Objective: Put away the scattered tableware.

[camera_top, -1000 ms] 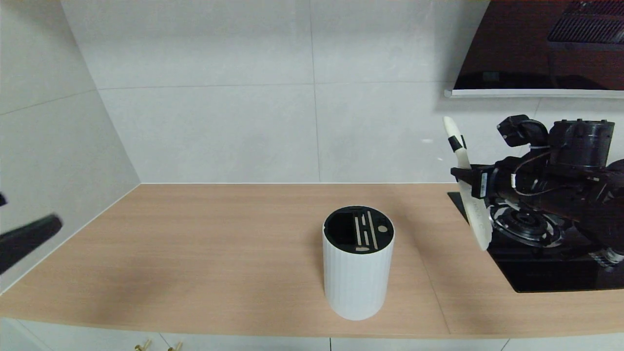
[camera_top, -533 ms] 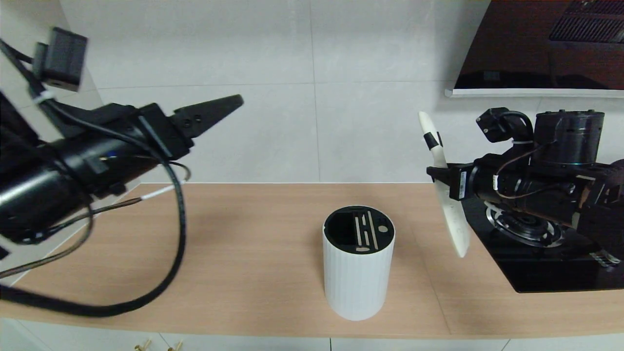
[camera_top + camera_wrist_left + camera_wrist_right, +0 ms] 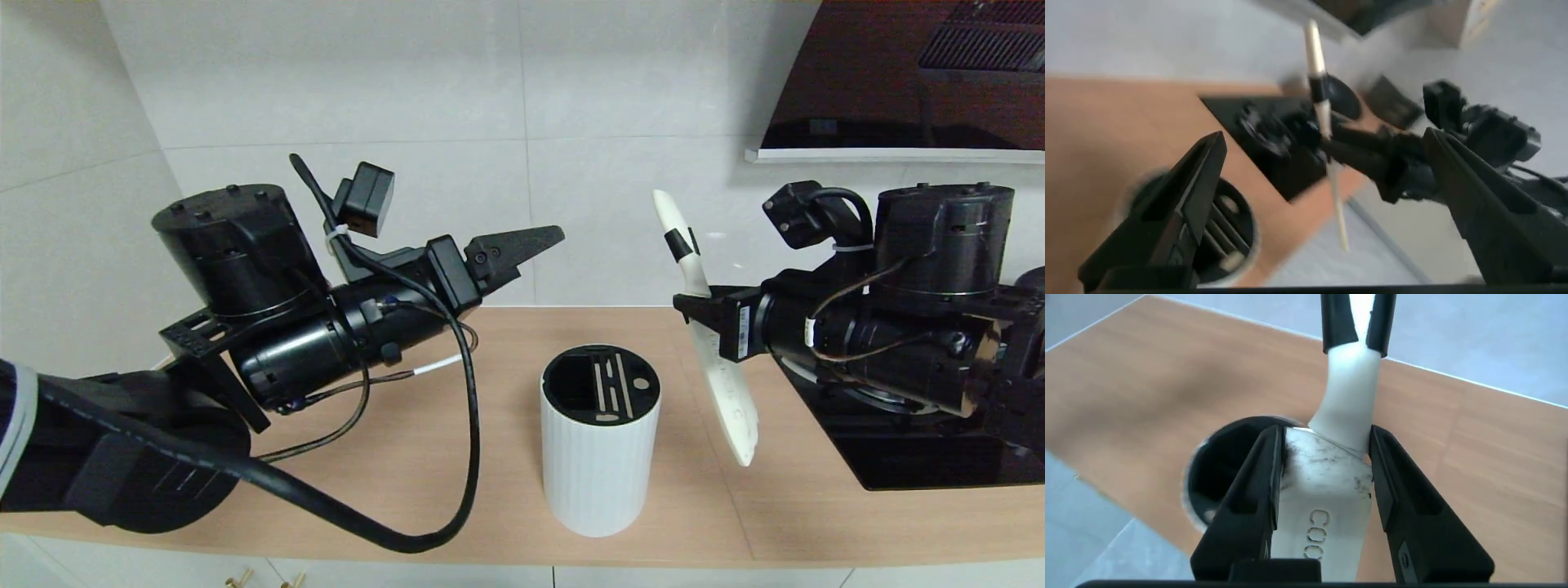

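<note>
Right now pinching the white knife (image 3: 729,392) in the right gripper (image 3: 700,314), fingers closed tight on the blade just below the handle, handle pointing up, blade hanging down at a slant. Holding it in the air just beside the white ribbed holder (image 3: 600,449), on the cooktop (image 3: 898,469) side, above the countertop (image 3: 506,465) and not yet over the holder's black slotted top (image 3: 602,382).

Probably courting a snag by lowering at this slant: striking the black top beside a slot instead of entering one, scraping across it, or jamming partway in. Possibly also tipping or shoving the holder by pressing sideways on it, judging by how tall and narrow it looks and how freely it is standing. Gripping smooth blade rather than handle, so perhaps inviting a twist or a slip between the fingers at the first contact, and then dropping the knife onto the countertop.

Meanwhile hovering with the left gripper (image 3: 518,245) spread wide and holding nothing, above the countertop on the holder's far side from the knife. Possibly risking a clash of the two grippers, or a knock against the handle, by crowding in over the same slotted top.
</note>
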Motion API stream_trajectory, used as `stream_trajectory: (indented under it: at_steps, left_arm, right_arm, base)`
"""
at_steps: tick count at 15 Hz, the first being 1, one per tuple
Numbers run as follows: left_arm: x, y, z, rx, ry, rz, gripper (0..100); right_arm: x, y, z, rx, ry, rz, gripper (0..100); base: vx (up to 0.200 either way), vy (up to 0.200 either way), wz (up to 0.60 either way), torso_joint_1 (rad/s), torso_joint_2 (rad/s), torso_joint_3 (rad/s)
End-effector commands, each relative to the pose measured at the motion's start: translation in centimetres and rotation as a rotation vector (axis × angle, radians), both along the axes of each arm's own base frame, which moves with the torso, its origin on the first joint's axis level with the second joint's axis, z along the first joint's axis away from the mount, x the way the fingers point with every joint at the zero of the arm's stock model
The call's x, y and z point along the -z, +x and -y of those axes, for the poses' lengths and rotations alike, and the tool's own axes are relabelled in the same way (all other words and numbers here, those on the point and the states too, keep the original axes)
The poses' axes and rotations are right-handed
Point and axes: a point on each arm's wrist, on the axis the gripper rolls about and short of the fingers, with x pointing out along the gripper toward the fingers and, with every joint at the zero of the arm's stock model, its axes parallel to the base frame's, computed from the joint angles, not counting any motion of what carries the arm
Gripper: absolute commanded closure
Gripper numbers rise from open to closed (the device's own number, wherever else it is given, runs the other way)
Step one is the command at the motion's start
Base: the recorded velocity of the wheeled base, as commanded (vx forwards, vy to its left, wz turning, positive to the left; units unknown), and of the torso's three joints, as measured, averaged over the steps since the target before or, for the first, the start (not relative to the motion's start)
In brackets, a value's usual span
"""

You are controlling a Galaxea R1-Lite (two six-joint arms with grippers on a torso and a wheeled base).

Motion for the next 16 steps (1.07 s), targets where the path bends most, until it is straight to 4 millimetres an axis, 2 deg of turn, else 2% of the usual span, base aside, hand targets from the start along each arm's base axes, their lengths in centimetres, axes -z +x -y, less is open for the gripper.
stream_trajectory:
  at_steps: [1,5,9,16]
  left_arm:
    - [0.8,-0.3,1.1,0.039,0.008,-0.029,0]
    - [2.5,-1.5,3.5,0.109,0.055,-0.045,0]
    - [5.0,-0.8,4.3,0.102,0.038,0.115,0]
    - [4.9,-0.8,4.9,0.107,0.028,0.122,0]
  right_arm:
    - [0.2,-0.9,-1.1,-0.044,-0.005,-0.003,100]
    - [0.9,-2.6,-3.4,-0.095,-0.027,-0.017,100]
    - [1.3,-3.7,-4.5,-0.15,-0.033,-0.025,100]
    - [2.1,-5.1,-5.9,-0.217,-0.05,-0.047,100]
  base:
    - [0.0,0.0,0.0,0.0,0.0,0.0]
    - [0.0,0.0,0.0,0.0,0.0,0.0]
    - [0.0,0.0,0.0,0.0,0.0,0.0]
    - [0.0,0.0,0.0,0.0,0.0,0.0]
